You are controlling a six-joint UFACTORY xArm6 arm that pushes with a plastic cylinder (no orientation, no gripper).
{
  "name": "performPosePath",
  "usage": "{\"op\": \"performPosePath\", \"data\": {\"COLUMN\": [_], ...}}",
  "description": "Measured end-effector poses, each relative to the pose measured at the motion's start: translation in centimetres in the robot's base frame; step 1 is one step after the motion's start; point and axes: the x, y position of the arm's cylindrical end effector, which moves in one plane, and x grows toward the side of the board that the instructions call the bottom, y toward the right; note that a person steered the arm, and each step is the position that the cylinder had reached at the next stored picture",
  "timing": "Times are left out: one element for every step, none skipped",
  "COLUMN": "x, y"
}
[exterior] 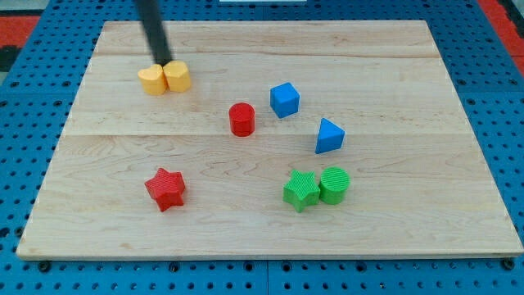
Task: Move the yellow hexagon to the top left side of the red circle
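The yellow hexagon [178,76] sits at the board's upper left, touching a second yellow-orange block [152,80] on its left, whose shape I cannot make out. The red circle [241,119] stands near the middle of the board, below and to the right of the hexagon. My tip [162,62] is at the top edge of the two yellow blocks, right above the seam between them. The dark rod rises from it toward the view's top.
A blue cube [285,100] lies right of the red circle and a blue triangle [329,136] further right and lower. A red star [165,188] is at lower left. A green star [301,190] and a green circle [334,184] touch at lower right.
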Motion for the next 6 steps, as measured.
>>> {"op": "performPosePath", "data": {"x": [1.1, 3.2, 2.5, 6.9, 8.2, 4.4], "y": [0.0, -1.3, -5.0, -1.3, 2.1, -1.1]}}
